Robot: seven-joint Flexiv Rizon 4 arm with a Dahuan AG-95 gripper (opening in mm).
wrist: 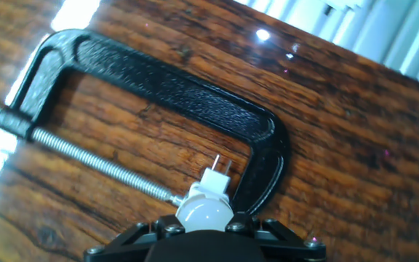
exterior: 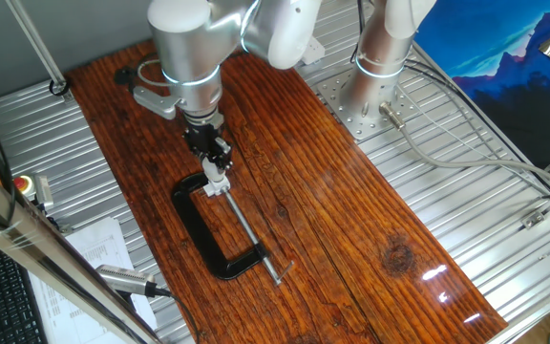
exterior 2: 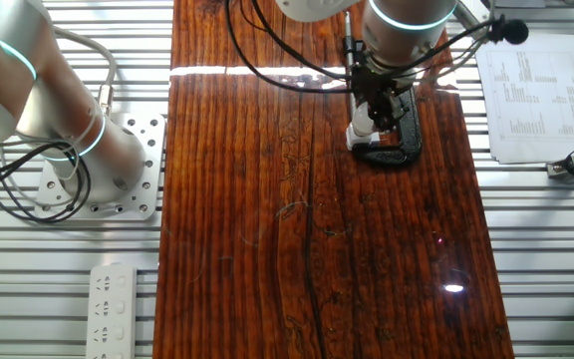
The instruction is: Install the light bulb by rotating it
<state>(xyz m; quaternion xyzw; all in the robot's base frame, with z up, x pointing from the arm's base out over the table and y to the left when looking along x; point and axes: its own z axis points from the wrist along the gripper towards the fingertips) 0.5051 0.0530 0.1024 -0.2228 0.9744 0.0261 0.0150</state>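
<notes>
The light bulb (wrist: 204, 212) is a small white frosted dome at the bottom of the hand view, held between my gripper's black fingers (wrist: 247, 220). It sits on a small white socket block (wrist: 213, 182) with two metal prongs, clamped in a black C-clamp (wrist: 173, 84). From one fixed view my gripper (exterior: 216, 170) points down onto the white piece (exterior: 217, 182) at the clamp's jaw end. In the other fixed view my gripper (exterior 2: 372, 120) covers the bulb, with white (exterior 2: 361, 131) showing beside it. The gripper is shut on the bulb.
The C-clamp (exterior: 208, 229) lies flat on the wooden board (exterior: 332, 220), its screw rod (exterior: 251, 234) running toward the front. A second arm's base (exterior: 375, 86) stands on the metal table at the back. Papers (exterior 2: 531, 95) and a power strip (exterior 2: 113, 309) lie off the board.
</notes>
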